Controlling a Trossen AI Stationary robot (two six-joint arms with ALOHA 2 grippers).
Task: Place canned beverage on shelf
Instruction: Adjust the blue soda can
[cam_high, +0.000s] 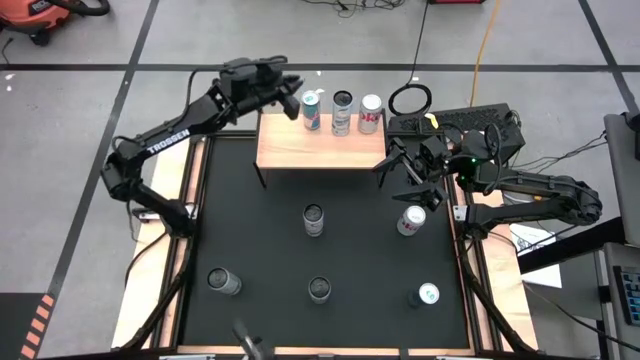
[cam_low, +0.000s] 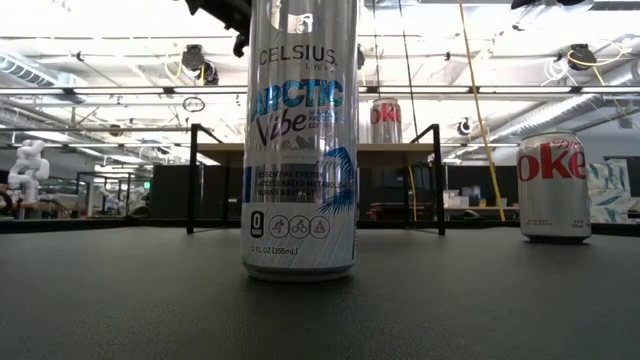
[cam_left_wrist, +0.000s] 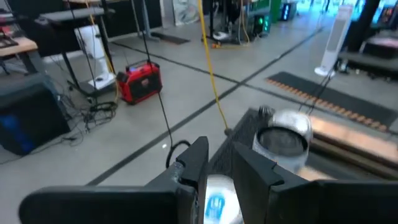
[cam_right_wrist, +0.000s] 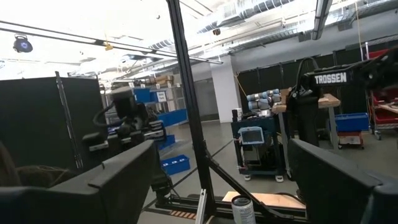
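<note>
High view: three slim aluminium cans lined along the far edge of the small light-wood shelf on thin black legs (cam_high: 320, 143), the blue-and-silver can (cam_high: 311, 110) right at the left fingers (cam_high: 293, 103), then a dark-topped silver can (cam_high: 342, 112) and a red-and-white can (cam_high: 371, 113) farther beyond those fingers. Left fingers narrowed beside the blue-and-silver can, empty. Right fingers (cam_high: 403, 168) spread wide and empty, just off the shelf's right end, a red-and-white can (cam_high: 411, 221) below them on the black bench (cam_high: 250, 230). Roughly five cans left on the bench, so well under half done.

Low view alone gives labels: a tall Celsius can (cam_low: 300, 140). Left wrist view alone shows the empty left fingers close up.
</note>
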